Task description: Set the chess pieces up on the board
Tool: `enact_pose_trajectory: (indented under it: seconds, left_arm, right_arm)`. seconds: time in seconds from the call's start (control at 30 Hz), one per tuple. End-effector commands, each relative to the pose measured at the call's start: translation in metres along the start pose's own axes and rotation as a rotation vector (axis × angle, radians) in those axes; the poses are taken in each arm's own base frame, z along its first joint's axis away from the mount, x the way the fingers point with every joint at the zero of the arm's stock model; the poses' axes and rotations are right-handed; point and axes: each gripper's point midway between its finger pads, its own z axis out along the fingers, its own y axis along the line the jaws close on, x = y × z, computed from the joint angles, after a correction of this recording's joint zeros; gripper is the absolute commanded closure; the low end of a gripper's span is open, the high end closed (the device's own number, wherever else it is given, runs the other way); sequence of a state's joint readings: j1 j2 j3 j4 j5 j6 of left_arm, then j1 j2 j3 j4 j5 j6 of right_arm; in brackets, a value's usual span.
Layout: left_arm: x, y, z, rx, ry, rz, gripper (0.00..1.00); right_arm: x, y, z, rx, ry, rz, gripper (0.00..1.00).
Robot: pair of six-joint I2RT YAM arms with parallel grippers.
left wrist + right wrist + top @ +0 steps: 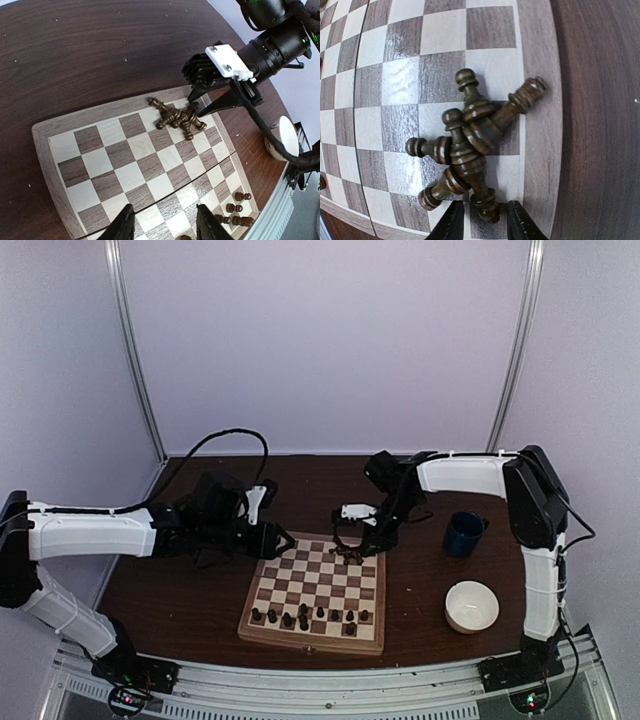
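around one piece (485, 206), right fingers (452, 223) half-open

Wood on wood, a few glossy pieces

The chess pieces (470, 145) are dark turned wood with a glossy varnish; the board (395, 75) is smooth satin wood with visible grain, like the darker table (75, 50); at the board's three o'clock a glossy white bowl (471, 605), at two o'clock a shiny dark mug (463, 534)

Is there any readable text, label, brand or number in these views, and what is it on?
None can be read in any view.
The board has no letters or numbers on its border.
The chess pieces bear no marks.
The mug and the bowl look plain.
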State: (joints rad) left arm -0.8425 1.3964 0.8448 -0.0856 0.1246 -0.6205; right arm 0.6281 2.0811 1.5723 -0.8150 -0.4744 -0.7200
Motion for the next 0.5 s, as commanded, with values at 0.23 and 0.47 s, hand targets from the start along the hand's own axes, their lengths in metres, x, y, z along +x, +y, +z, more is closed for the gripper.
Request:
enact_pose_trajectory:
  seconds: [0.23, 0.47]
  left_arm:
    - [-0.002, -0.001, 0.01, 0.035, -0.016, -0.04, 0.58]
    - [-0.003, -0.004, 0.021, 0.081, -0.02, -0.099, 0.58]
  right_arm:
    - [0.006, 0.018, 0.015, -0.021, 0.069, -0.058, 0.78]
    - [0.0, 0.031, 0.0, -0.024, 0.021, -0.077, 0.88]
